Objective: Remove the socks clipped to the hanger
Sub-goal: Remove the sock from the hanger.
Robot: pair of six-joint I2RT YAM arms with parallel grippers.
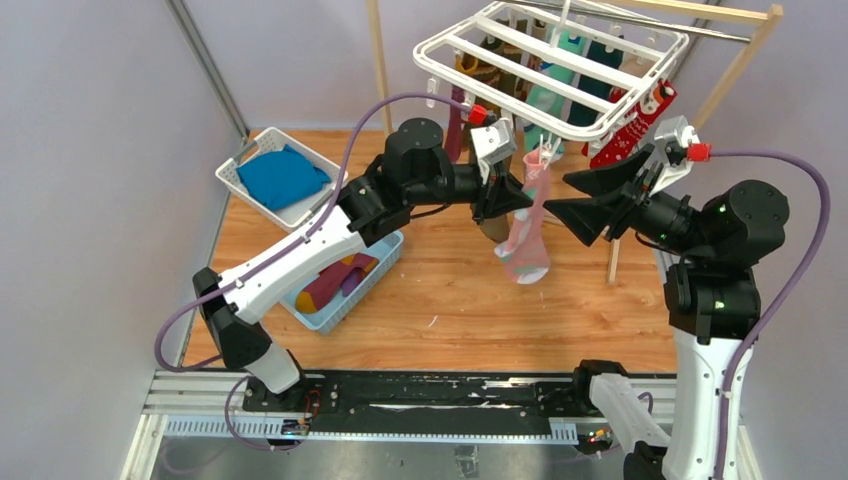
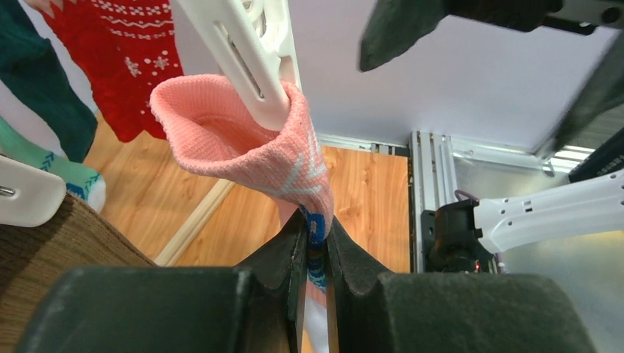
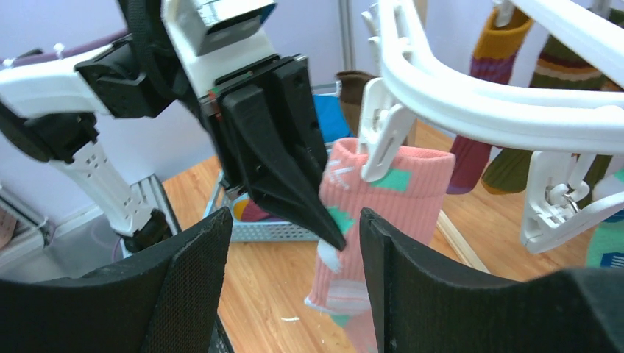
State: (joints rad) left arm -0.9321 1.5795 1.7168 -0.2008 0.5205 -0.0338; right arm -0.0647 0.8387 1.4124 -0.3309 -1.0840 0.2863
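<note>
- Wooden table (image 1: 450,310), plank top, filling the scene's middle.
- White basket (image 1: 250,202) at the far left, tilted, with a folded blue cloth (image 1: 282,177) inside.
- Blue basket (image 1: 367,283) on the left, just nearer than the white one.
- Wooden rack (image 1: 745,60) at the far right, a metal rod (image 1: 700,32) running under its top bar.

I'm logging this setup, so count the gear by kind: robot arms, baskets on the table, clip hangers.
Robot arms: 2 (left arm, right arm)
Baskets: 2 (white basket, blue basket)
Clip hangers: 1 (white hanger)
Total: 5
</note>
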